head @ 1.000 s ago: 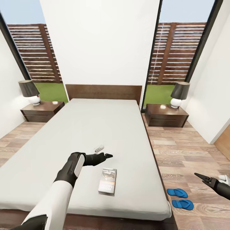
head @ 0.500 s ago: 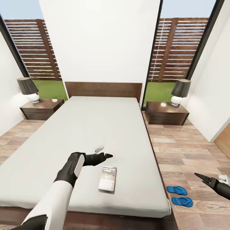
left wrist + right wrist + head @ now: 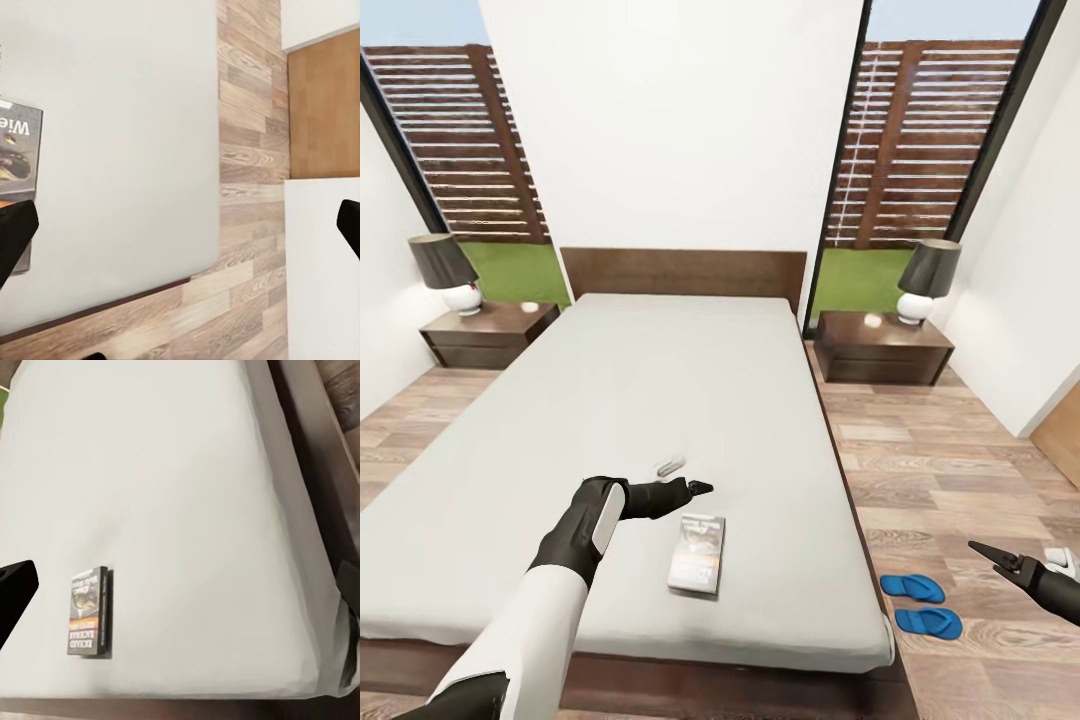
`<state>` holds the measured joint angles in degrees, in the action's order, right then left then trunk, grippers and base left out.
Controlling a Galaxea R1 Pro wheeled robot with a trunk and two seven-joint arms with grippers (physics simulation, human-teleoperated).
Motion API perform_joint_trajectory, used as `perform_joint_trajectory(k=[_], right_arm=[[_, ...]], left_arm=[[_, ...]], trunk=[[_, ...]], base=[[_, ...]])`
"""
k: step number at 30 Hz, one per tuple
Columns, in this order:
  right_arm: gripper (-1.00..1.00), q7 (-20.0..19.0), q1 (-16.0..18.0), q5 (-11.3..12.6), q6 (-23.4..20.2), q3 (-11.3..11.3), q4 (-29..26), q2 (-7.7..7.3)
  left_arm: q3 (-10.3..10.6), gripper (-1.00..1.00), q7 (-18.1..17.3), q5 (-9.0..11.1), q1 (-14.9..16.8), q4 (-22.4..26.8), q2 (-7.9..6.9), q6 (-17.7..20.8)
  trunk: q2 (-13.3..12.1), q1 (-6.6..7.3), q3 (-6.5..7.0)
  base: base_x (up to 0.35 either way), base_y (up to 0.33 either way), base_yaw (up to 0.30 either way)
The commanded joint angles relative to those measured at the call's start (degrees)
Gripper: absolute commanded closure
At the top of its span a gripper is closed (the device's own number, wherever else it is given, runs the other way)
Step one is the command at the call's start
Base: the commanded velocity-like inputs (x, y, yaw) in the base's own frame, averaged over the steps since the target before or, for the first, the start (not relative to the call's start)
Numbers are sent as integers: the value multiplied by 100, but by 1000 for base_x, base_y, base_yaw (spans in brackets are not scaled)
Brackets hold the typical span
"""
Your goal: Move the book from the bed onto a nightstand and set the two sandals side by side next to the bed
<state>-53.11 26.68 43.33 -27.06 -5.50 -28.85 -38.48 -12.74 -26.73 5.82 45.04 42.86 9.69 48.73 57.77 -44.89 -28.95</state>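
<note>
- Book [image 3: 697, 552] lay flat on the bed [image 3: 660, 400] near its foot end, just beside the left hand [image 3: 698, 488], not touching it.
- Left hand was spread and empty; right hand [image 3: 1000, 560] hung over the floor near the two sandals [image 3: 920, 605], also spread, empty.
- Risk: thin paperback flush on soft grey mattress, so fingers could dig into the fabric or shove the book instead of getting under an edge.
- Risk: glossy cover might slip in a shallow pinch.
- Sandals: bright blue, flat, thin straps, already roughly parallel on wood planks.
- Nightstand [image 3: 882, 348]: dark glossy wood, well apart, lamp [image 3: 922, 282] taking part of the top.
</note>
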Motion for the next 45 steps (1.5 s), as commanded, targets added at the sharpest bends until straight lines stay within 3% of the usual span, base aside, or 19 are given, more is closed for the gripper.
perform_joint_trajectory(k=[1, 19, 29, 37, 45], right_arm=[[-100, -6, 4, 35, -45, -3, 2, -1], [-100, -5, 4, 30, -45, -3, 2, 64], [-100, -6, 4, -136, -45, -10, -4, 69], [-100, -6, 4, -140, -45, -12, -6, 69], [-100, -6, 4, -140, -45, -12, -6, 69]], left_arm=[[-27, -100, 6, 34, 4, 3, 6, 28], [-27, -100, 7, 34, 4, -65, 6, -39], [-27, -100, 8, 34, 4, -64, 6, -53], [-27, -100, 10, 40, 4, -67, 6, -326], [-27, -100, 9, 42, 4, -67, 6, -362]], trunk=[[4, 0, -15], [4, 0, -175], [4, 0, -262], [4, 0, -276], [4, 0, -276]], base=[[0, 0, 0], [0, 0, 0], [39, 0, 0], [105, 0, 0], [40, 0, 0]])
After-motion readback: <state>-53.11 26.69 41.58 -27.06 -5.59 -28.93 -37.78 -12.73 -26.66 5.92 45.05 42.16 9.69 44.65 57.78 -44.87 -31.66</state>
